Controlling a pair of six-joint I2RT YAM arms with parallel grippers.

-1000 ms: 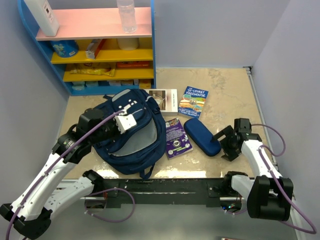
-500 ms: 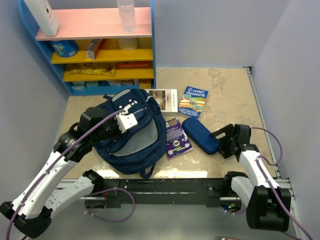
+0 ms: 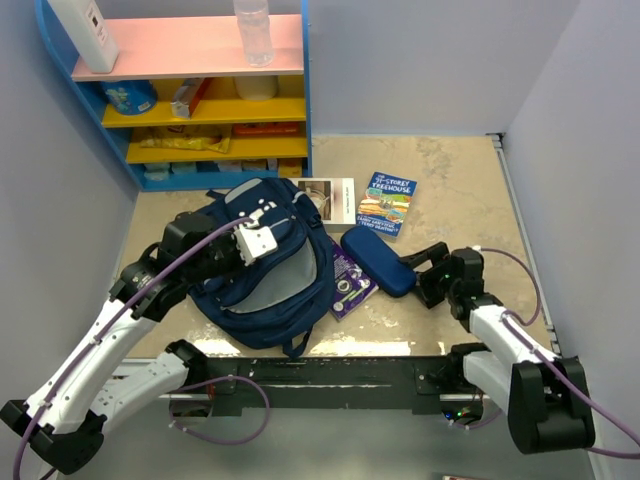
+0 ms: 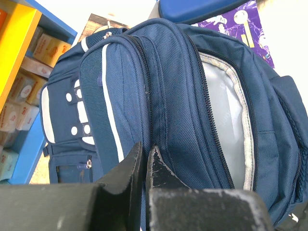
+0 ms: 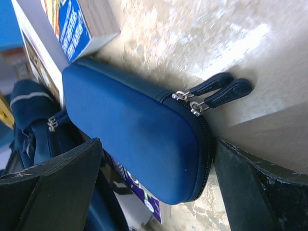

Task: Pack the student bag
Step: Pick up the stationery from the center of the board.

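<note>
Jaws of our left gripper [image 4: 143, 153] are pressed together against the fabric of the student bag [image 3: 265, 285], which lies unzipped on the tabletop's left half; whether they pinch it we cannot tell. Our right gripper [image 3: 422, 272] stands wide open, straddling the pencil case [image 3: 378, 261].

Left arm [image 3: 95, 345]: reaches forward and inward from its base; elbow raised
Left gripper [image 4: 144, 153]: jaws closed; fingers [image 4: 122, 175] nearly touching at the tips
Right arm [image 3: 497, 328]: low; stretched forward and inward
Right gripper [image 5: 156, 142]: jaws spread wide; one finger at each edge of its wrist view
</note>
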